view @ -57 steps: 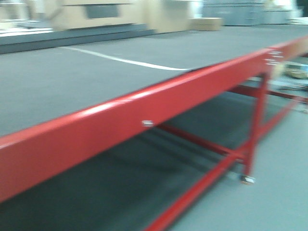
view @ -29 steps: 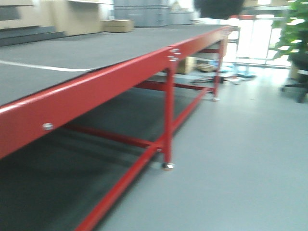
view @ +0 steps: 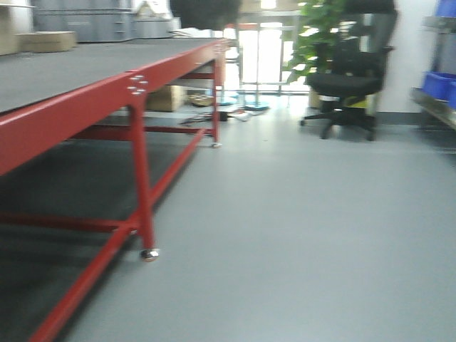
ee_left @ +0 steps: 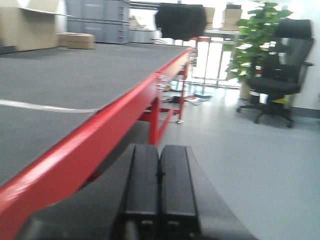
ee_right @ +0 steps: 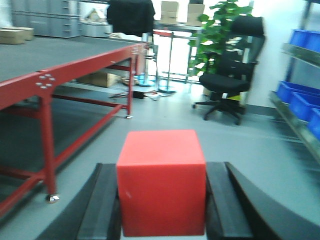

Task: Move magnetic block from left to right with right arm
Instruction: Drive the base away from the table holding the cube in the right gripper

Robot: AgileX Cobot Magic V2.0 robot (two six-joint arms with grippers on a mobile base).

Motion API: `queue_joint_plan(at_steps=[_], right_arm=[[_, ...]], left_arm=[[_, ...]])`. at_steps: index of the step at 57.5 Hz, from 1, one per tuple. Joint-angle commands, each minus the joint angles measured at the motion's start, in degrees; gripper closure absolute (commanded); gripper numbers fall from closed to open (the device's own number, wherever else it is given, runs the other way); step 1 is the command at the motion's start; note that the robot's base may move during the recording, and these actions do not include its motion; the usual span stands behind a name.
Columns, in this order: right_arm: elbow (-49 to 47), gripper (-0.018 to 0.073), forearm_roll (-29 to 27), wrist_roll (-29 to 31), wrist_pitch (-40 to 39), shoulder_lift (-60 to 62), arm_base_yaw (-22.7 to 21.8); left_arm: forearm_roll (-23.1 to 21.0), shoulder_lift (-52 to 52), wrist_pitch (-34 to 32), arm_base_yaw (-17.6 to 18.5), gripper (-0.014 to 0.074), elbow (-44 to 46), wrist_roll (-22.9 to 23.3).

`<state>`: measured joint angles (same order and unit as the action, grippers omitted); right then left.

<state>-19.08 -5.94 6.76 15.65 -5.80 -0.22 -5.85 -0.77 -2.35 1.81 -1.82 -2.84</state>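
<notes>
free: grey floor (view: 299,235) lay open across centre and lower right | obstacles: red counter (view: 64,117) along left; office chair (view: 349,82) upper right; shelf (view: 434,96) at right edge

Finish: magnetic block (ee_right: 161,182) matte red, smooth faces; bench rim (view: 64,117) glossy red painted metal; bench top (view: 57,71) dark matte; floor (view: 299,235) smooth grey.

Plain matte red magnetic block (ee_right: 161,182), black gripper fingers (ee_right: 100,210), shiny red table frame (view: 71,114), dark grey tabletop (view: 71,71), blue bins (ee_right: 300,95).
</notes>
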Motion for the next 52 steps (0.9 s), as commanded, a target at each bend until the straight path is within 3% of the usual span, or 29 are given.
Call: queue_joint_plan(at_steps=[1,52], right_arm=[[-1.6,0.0233,-0.3,0.4,-4.7,-0.7,-0.5],[-1.6,0.0233,-0.3,0.4,-4.6,-0.7,-0.5]], left_arm=[[-0.4,-0.7,-5.2,0.2,0.0722,-0.4,-0.1],[-0.4,-0.6,-5.2,0.2,0.0722,-0.4,-0.1]])
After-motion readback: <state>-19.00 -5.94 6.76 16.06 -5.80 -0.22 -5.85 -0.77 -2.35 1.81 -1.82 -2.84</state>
